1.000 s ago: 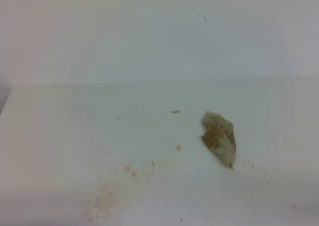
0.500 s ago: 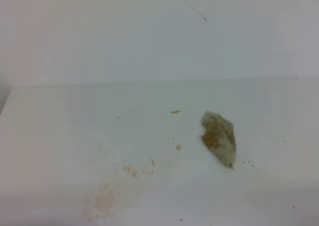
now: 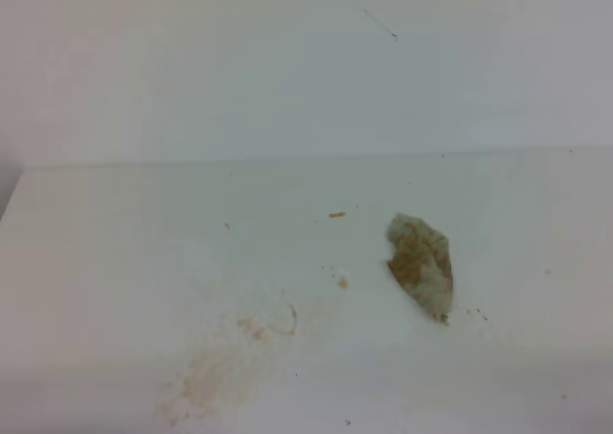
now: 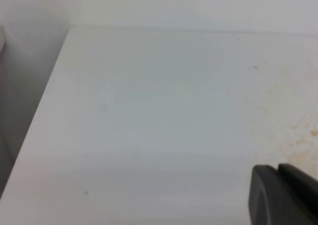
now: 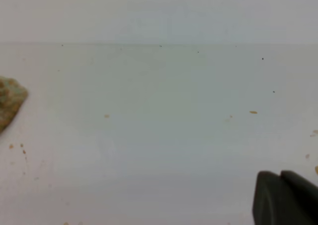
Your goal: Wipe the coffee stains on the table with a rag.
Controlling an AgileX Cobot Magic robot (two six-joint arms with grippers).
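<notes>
The rag (image 3: 421,264), a crumpled off-white wad with brown blotches, lies on the white table (image 3: 115,242) right of centre. The coffee stains (image 3: 215,376) show as a faint tan smear near the front left, with small orange specks (image 3: 342,283) between smear and rag. No arm appears in the exterior high view. In the left wrist view my left gripper (image 4: 278,169) sits low right, dark fingers pressed together, beside pale tan smears (image 4: 303,130). In the right wrist view my right gripper (image 5: 280,175) is shut and empty, and the rag's edge (image 5: 9,103) shows far left.
A plain white wall (image 3: 287,70) with a thin dark mark (image 3: 378,22) rises behind the table. The table's left edge (image 4: 49,96) drops off to a grey gap. Tiny specks (image 5: 253,112) dot the surface by the right gripper.
</notes>
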